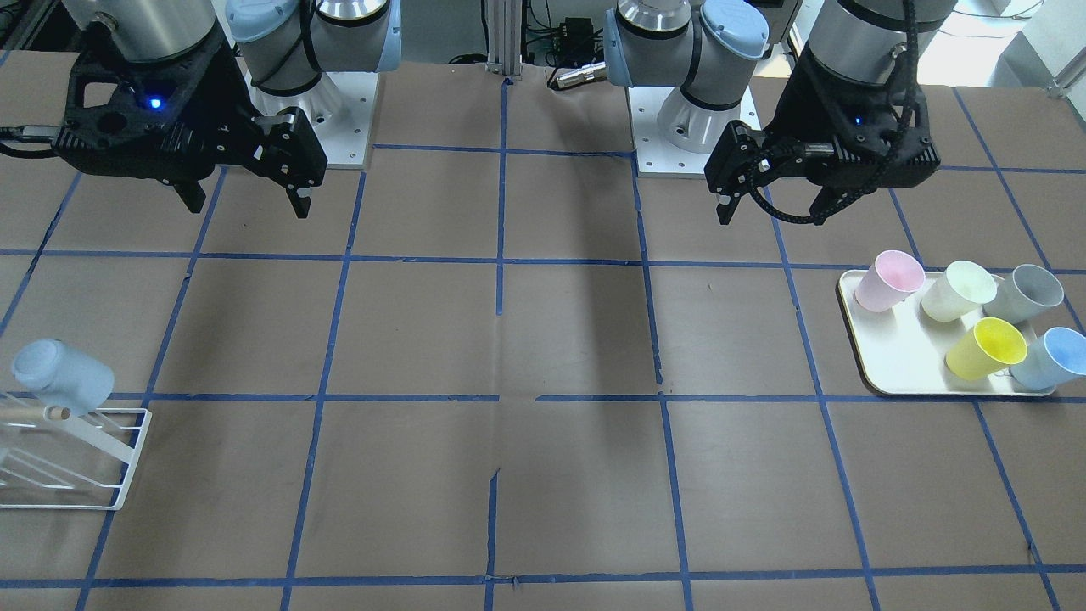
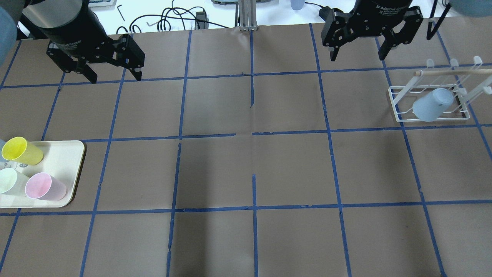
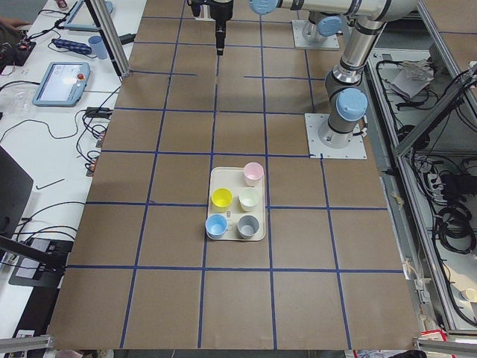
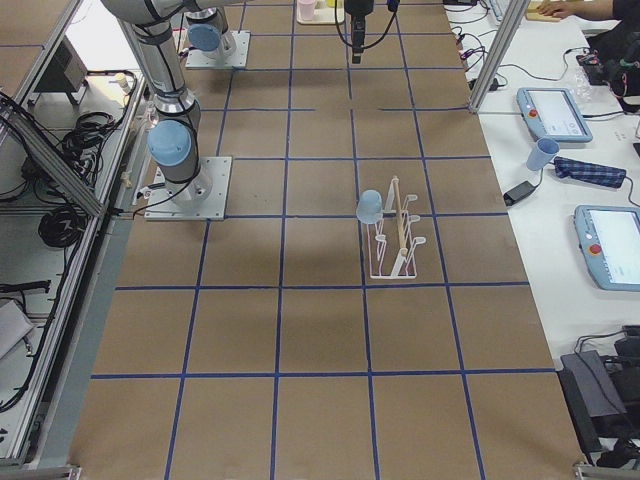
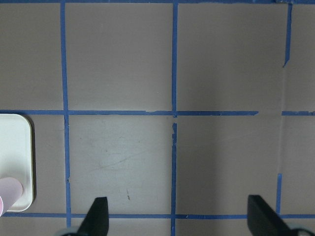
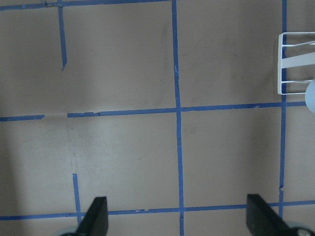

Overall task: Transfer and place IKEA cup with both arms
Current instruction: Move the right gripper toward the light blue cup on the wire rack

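Note:
The pale sky-blue IKEA cup (image 2: pixel 432 104) hangs upside down on a peg of the white wire rack (image 2: pixel 399 111), also seen in the front view (image 1: pixel 64 376) and the right side view (image 4: pixel 369 208). A brighter blue twin (image 1: pixel 1052 358) stands on the cream tray (image 1: pixel 891 356). My left gripper (image 2: pixel 115 79) is open and empty, high over the back of the table, away from the tray; it also shows in the front view (image 1: pixel 774 216). My right gripper (image 2: pixel 357 57) is open and empty, left of and behind the rack, also in the front view (image 1: pixel 249 208).
The tray also holds a pink cup (image 1: pixel 889 280), a pale green cup (image 1: pixel 959 291), a grey cup (image 1: pixel 1025 293) and a yellow cup (image 1: pixel 988 348). The rack has a wooden bar (image 2: pixel 453 71) across its top. Brown paper with blue tape lines covers the table.

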### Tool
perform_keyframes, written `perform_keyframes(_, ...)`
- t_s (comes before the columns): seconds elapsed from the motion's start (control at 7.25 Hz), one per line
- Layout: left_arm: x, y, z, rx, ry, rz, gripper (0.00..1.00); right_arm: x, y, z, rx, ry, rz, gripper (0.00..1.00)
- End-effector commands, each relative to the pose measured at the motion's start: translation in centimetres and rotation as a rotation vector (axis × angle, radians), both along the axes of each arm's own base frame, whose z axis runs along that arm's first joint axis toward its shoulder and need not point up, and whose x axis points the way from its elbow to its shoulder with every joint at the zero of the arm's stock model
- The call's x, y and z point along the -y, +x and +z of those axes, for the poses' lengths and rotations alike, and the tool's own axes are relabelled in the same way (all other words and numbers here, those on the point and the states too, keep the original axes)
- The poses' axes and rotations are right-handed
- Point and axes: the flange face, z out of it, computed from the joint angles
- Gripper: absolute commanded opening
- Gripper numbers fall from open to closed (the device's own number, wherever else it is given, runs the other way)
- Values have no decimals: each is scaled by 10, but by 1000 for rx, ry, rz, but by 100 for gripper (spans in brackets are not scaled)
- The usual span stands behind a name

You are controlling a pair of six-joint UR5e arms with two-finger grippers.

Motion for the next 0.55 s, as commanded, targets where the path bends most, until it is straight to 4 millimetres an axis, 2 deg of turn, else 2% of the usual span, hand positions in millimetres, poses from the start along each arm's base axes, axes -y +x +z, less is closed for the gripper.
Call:
perform_keyframes(0.0, -6, -1, 5, 3, -7, -3, 100, 0, 0, 0, -4, 1, 5, 100)
perform_keyframes(0.41, -6, -2, 5, 0, -6, 2, 100, 2, -1, 0, -8, -16, 14, 100)
